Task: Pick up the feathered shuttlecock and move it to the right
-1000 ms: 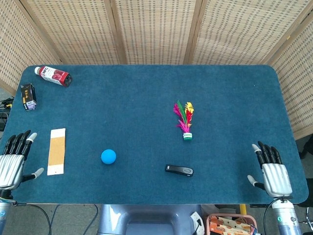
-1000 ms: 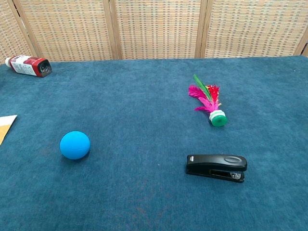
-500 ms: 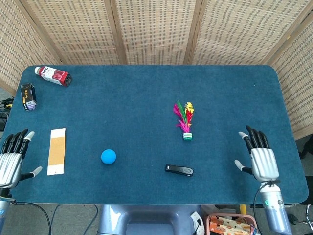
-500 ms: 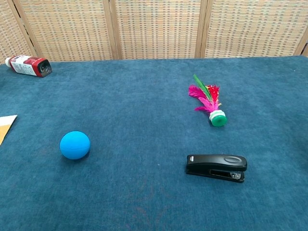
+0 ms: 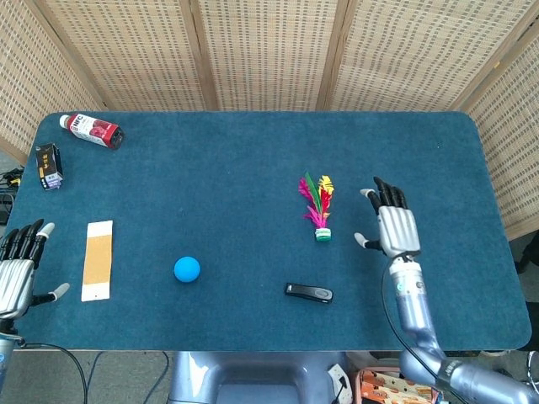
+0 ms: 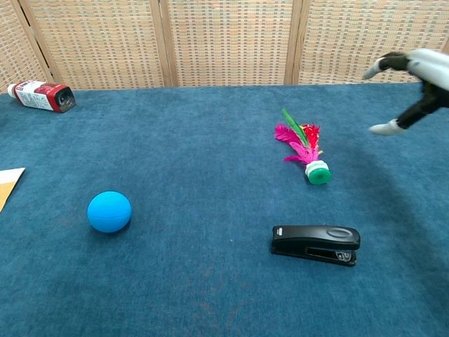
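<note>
Nothing done on the task yet, as I read it: the feathered shuttlecock [image 5: 317, 207] lies flat on the blue counter [image 5: 210, 185], untouched, green-and-white base toward me, pink, red, yellow and green feathers pointing away. My right hand [image 5: 393, 224] hovers just to the right of it, near but not touching, fingers spread and holding nothing, thumb sticking out toward the shuttlecock side. In the chest view only part of that hand [image 6: 410, 84] shows at the right edge, above the counter. What's left, by my judgement: close the gap leftward, come down on it near the base, grip, lift, carry it over to the right, set it down. So basically the whole pick and move. My left hand [image 5: 17, 268] sits at the near left edge of the counter, fingers apart, nothing in it, well apart from everything relevant. Other stuff relative to my right hand: a black stapler [image 5: 308, 293] near and to its left, closer to me than the shuttlecock; a blue ball [image 5: 187, 268] farther left; a tan card strip [image 5: 98, 260] beside my left hand; a small dark box [image 5: 49, 166] and a bottle [image 5: 92, 130] with a red label lying on its side at the far left. Writing: there's print on the bottle label and on the box, too small to read. No brand visible on the stapler.
</note>
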Tool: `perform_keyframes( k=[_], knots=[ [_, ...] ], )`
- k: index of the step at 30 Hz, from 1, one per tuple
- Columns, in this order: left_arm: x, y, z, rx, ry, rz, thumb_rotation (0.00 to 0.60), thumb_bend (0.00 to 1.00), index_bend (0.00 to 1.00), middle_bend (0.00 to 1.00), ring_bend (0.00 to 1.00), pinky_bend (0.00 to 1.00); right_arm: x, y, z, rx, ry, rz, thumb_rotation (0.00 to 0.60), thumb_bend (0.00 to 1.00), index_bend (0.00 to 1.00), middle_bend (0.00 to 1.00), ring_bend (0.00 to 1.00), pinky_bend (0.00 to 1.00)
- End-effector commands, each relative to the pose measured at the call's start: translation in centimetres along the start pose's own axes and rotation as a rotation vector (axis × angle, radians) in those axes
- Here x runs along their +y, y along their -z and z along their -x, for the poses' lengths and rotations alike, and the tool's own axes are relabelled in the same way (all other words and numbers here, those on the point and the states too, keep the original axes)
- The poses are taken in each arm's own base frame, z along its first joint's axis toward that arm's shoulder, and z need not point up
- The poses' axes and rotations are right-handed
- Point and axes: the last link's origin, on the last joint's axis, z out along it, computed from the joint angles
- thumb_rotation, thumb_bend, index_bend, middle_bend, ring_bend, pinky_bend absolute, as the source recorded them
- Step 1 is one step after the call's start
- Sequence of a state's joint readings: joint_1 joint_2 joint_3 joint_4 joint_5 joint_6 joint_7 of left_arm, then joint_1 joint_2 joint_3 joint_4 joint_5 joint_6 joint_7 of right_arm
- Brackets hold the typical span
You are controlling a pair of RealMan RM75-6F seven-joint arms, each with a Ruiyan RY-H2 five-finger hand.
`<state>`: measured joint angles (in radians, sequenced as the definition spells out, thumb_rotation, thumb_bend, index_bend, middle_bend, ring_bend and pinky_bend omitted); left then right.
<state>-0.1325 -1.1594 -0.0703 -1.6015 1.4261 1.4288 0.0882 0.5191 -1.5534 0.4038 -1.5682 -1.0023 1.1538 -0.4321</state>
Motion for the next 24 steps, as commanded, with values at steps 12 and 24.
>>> perform_keyframes(
  k=[12,24],
  knots=[
    [-0.8,-0.9,0.6,-0.028,0.008,-0.027,0.600,0.00,0.00,0.00,0.00,0.00,-5.7,-6.1,5.0,-0.084,-0.024,0.071,0.600,0.18,0.22,0.00,0.00,0.00],
    [-0.9,-1.2,0.8,-0.038,0.022,-0.026,0.600,0.00,0.00,0.00,0.00,0.00,-8.8,-8.5,7.5,-0.102,-0.043,0.107,0.600,0.18,0.23,0.00,0.00,0.00]
  ],
)
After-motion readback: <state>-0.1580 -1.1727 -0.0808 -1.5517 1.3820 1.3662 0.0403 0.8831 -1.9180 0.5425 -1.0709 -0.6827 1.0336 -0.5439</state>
